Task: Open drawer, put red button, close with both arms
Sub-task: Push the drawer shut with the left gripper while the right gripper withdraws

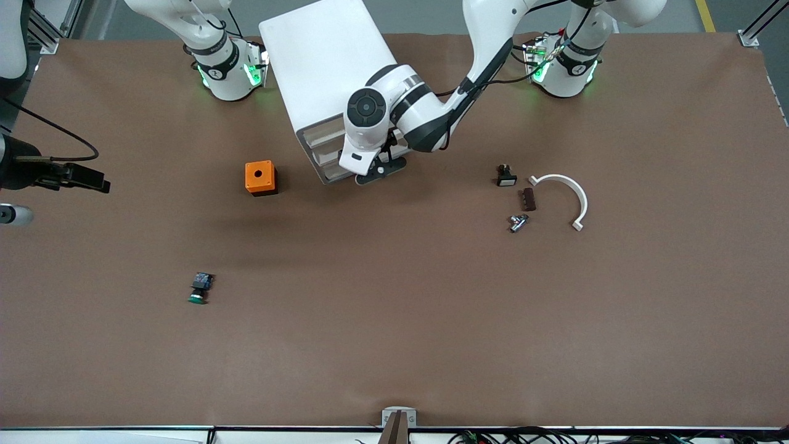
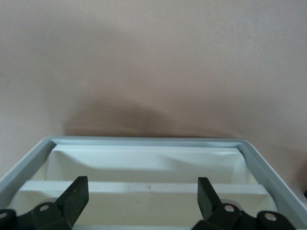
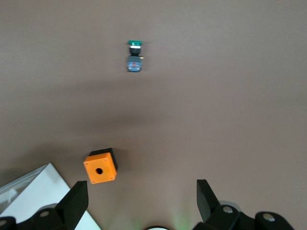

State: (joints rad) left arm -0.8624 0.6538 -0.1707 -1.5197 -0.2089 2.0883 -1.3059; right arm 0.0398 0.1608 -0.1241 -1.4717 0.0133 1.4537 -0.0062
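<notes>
The white cabinet [image 1: 320,55] stands between the two arm bases, with its stacked drawer fronts [image 1: 322,140] facing the front camera. My left gripper [image 1: 380,171] hangs right in front of those drawers, open and holding nothing. In the left wrist view its fingers [image 2: 76,194] straddle a white drawer [image 2: 144,165] inside the grey frame. The small black part with a touch of red [image 1: 505,175], toward the left arm's end, looks like the red button. My right gripper [image 3: 141,189] waits high beside the right arm's base, open and empty, at the left edge of the front view.
An orange cube [image 1: 261,177] [image 3: 100,167] sits beside the cabinet toward the right arm's end. A green-capped button [image 1: 200,288] [image 3: 135,56] lies nearer the front camera. A white curved bracket [image 1: 564,196], a brown block [image 1: 528,199] and a metal piece [image 1: 518,222] lie near the red button.
</notes>
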